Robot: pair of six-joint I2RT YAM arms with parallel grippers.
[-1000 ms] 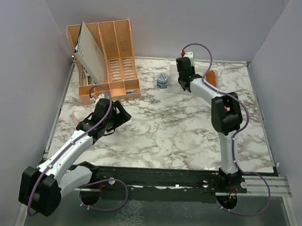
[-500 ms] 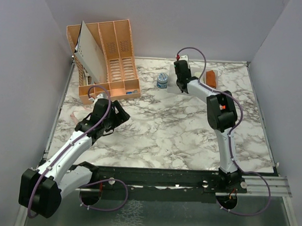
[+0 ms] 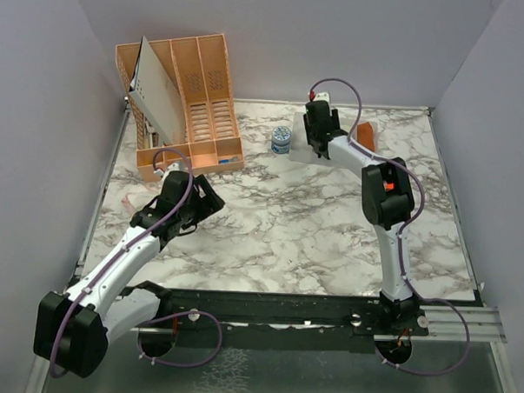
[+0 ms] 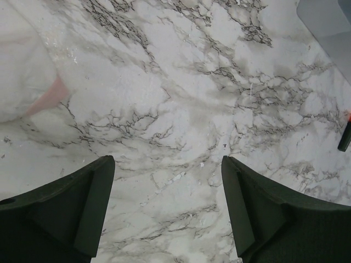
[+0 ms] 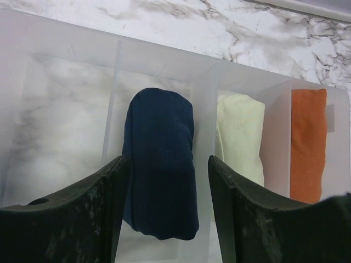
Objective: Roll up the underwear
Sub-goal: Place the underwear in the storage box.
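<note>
Marble-veined tabletop (image 3: 277,241) is giving you a slick surface, so cloth you are pushing sideways is probably sliding rather than rolling. At its far side the clear divided box (image 5: 60,46) looks light. If a finger is catching a divider on the way up, you are risking dragging the whole box along.

The navy underwear (image 5: 159,159) is lying rolled in the second compartment from the left in the right wrist view. Next to it, the cream bundle (image 5: 241,137) and the rust-orange bundle (image 5: 308,142) are sitting in their own slots. Your right hand (image 5: 168,161) is standing open astride that roll, with the jaws wider than it and the left one very close to the cloth. Lifting at a tilt is inviting a snag that pulls the roll loose or out of its slot.

The whitish-pink underwear (image 4: 22,66) is lying flat on the tabletop toward the left side, not yet rolled. Your left hand (image 4: 167,161) is hovering wide open over bare marble beside it, gripping nothing. Closing here is catching nothing, and a shallow pinch at the pink edging (image 4: 49,96) is likely bunching the cloth instead.
</note>
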